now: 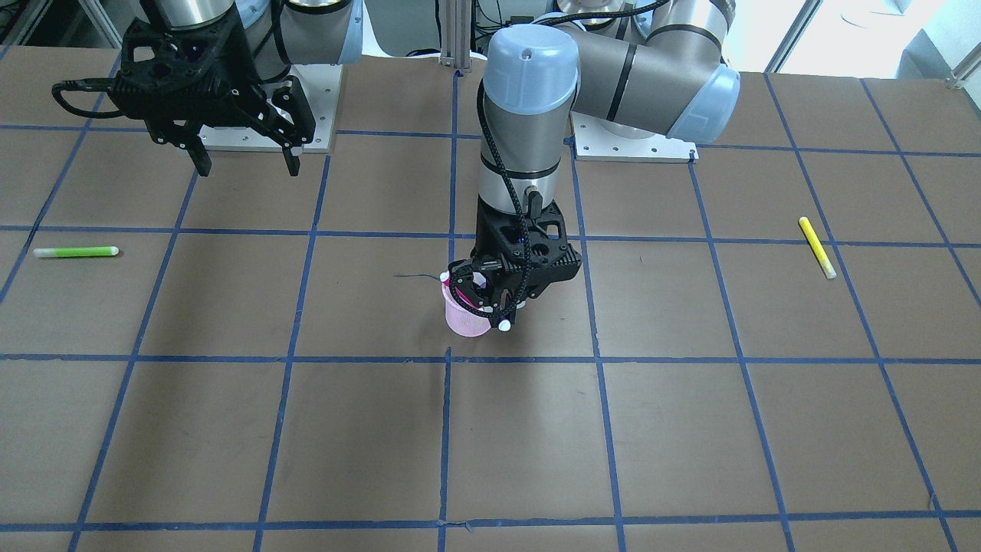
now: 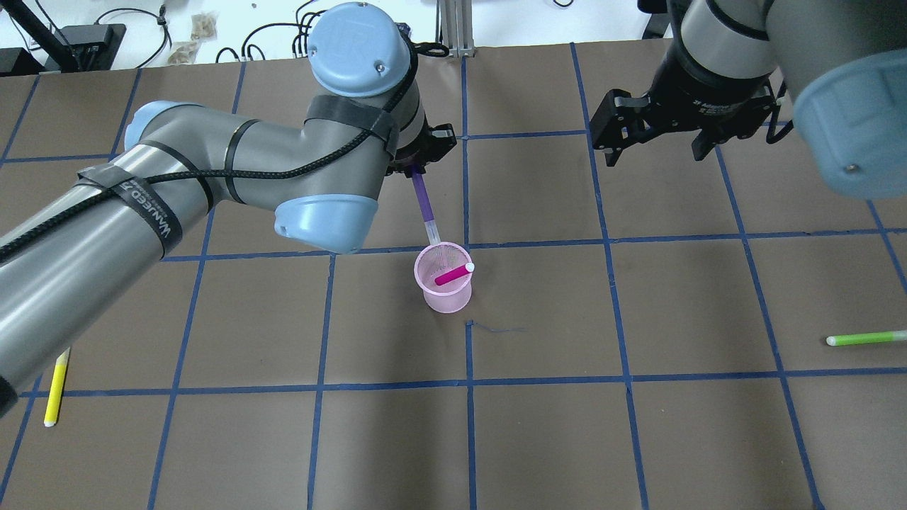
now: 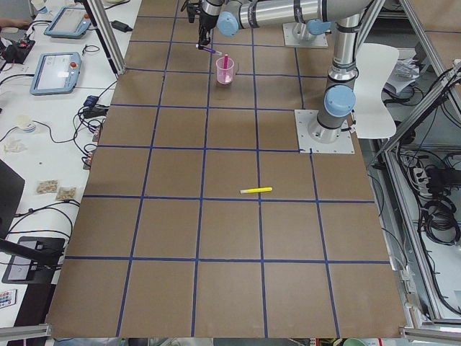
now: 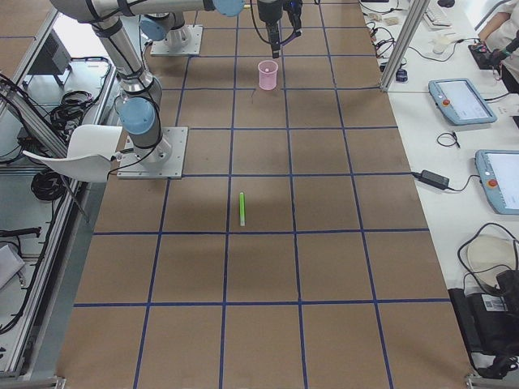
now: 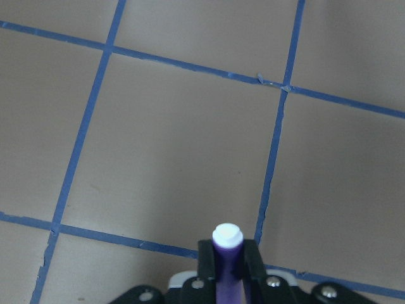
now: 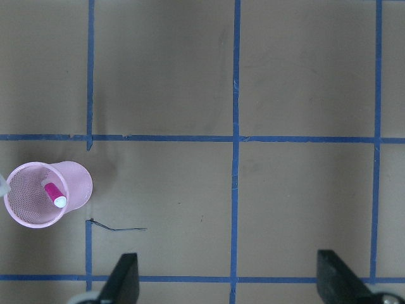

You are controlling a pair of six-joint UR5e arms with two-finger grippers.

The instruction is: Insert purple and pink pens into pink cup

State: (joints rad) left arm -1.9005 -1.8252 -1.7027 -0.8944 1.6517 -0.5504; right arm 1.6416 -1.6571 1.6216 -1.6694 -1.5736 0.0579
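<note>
The step in hand is the second insertion. The pink pen (image 2: 452,275) already leans inside the pink cup (image 2: 446,301). The left hand (image 5: 228,261) is closed tightly on the purple pen (image 2: 424,202), which slants down to the cup's rim on the side away from the robot. I cannot tell if its pale tip is inside.

I think the next move is to bring the pen more upright over the opening and only then let go, or it may slip outside.

The cup is round pink mesh, narrower at the bottom. Both pens are smooth plastic barrels with white ends. The right hand (image 1: 249,169) is wide open and empty, well apart from the cup, above the paper-brown tabletop (image 2: 638,425).
</note>
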